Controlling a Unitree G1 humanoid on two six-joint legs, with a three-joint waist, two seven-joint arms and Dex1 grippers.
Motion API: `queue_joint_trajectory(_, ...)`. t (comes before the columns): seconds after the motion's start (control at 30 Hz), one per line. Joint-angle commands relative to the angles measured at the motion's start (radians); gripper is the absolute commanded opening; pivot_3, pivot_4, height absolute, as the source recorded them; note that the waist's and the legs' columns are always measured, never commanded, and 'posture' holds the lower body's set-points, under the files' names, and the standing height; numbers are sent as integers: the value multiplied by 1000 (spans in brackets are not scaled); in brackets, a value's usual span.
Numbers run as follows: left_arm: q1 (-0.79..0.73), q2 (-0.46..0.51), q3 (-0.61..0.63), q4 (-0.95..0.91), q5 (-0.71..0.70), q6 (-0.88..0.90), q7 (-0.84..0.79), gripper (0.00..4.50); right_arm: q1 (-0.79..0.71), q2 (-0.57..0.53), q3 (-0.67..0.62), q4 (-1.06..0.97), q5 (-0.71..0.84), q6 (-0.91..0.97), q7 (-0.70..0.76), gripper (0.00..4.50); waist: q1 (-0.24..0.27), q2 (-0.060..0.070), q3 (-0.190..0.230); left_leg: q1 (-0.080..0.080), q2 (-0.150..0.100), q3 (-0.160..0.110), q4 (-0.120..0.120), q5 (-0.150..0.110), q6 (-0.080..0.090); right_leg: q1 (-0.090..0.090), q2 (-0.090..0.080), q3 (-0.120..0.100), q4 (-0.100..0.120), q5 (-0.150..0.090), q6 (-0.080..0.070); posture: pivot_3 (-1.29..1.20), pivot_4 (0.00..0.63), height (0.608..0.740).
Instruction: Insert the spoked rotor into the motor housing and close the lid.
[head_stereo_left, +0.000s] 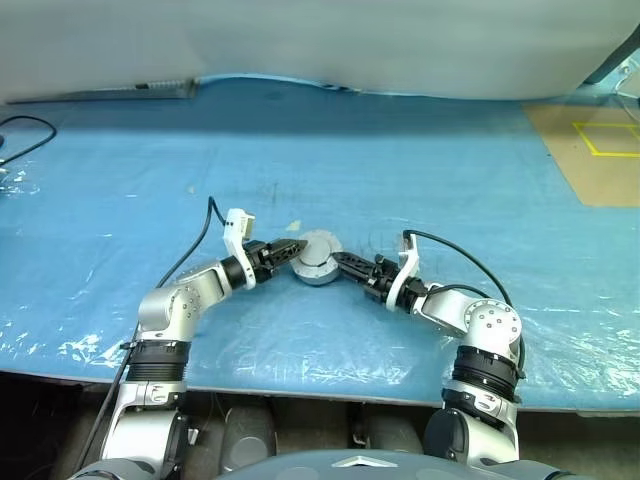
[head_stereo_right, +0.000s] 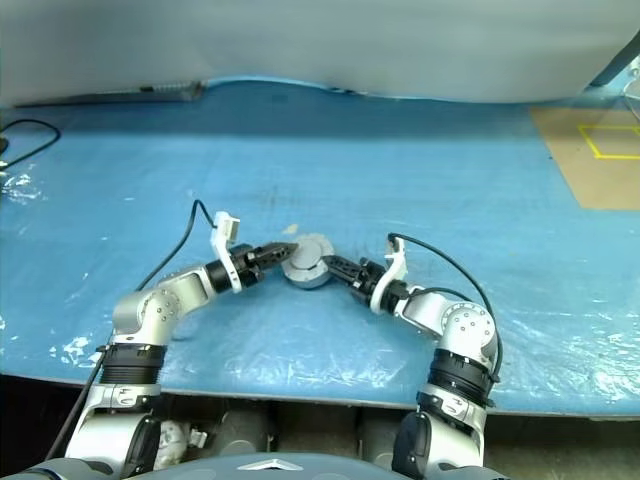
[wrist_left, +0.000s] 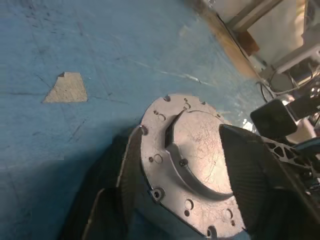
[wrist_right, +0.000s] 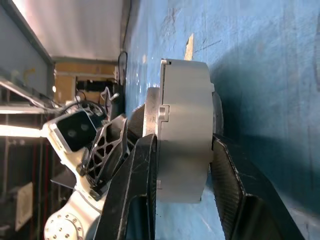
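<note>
Left claw (head_stereo_left: 290, 250) stood with fingers spread, one either side of the lid (wrist_left: 192, 165), which sat on the motor housing (wrist_right: 185, 132). Housing was held up above the blue sheeting, between both claws. Right claw (head_stereo_left: 340, 262) gripped the housing across its top and bottom faces.

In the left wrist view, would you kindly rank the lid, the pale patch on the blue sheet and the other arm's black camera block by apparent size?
1. The lid, by far the largest, though it is closest to the camera.
2. and 3. The pale patch and the black camera block look alike, so no ranking.
</note>
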Motion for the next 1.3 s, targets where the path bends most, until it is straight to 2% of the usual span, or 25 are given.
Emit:
queue_joint_trajectory(0.03,-2,-13,93,15,-90,33,30,3591,-71,35,-49,-26,131,-32,-25,1142,2,0,0,-2,0,0,0,0,0,-2,0,0,0,1,2,0,150,740)
queue_joint_trajectory(0.1,9,-33,141,20,-151,65,49,4296,-94,50,-62,-27,171,-46,-52,1142,2,0,0,-5,0,0,0,0,0,-5,0,0,0,2,3,0,150,740)
queue_joint_trajectory(0.13,14,-43,163,22,-178,81,61,4475,-104,54,-65,-26,187,-55,-67,1142,3,0,0,-6,-1,0,0,0,0,-5,0,0,0,2,3,0,150,740)
queue_joint_trajectory(0.4,21,-149,272,29,-387,209,186,4500,-142,61,-16,-31,291,-87,-152,1142,6,0,0,-8,-1,-2,-1,0,0,-6,0,-2,0,2,3,0,150,740)
queue_joint_trajectory(0.57,19,-252,336,31,-548,208,267,4500,-137,53,18,-26,342,-106,-188,1142,7,0,0,-8,0,-2,1,0,0,-6,0,-2,1,2,3,0,150,740)
queue_joint_trajectory(0.8,13,-314,354,56,-682,180,329,4500,-124,29,62,-24,403,-112,-226,1142,7,-1,0,-9,-1,-2,2,0,0,-6,0,-2,1,3,4,0,150,740)
queue_joint_trajectory(1.0,-11,-331,326,101,-728,183,355,4500,-104,15,101,-28,469,-116,-266,1142,10,-1,0,-10,-1,-3,3,0,0,-5,0,-2,1,4,6,0,150,740)
queue_joint_trajectory(1.2,-30,-310,303,155,-713,180,315,4500,-83,-1,148,-34,524,-139,-300,1142,11,-1,0,-10,-1,-3,6,0,0,-5,0,-2,2,4,7,0,150,740)
queue_joint_trajectory(1.3,-27,-298,298,162,-716,180,299,3560,-77,-14,165,-32,546,-155,-311,1142,11,-1,0,-11,-1,-4,8,0,0,-5,0,-2,2,5,8,0,150,740)
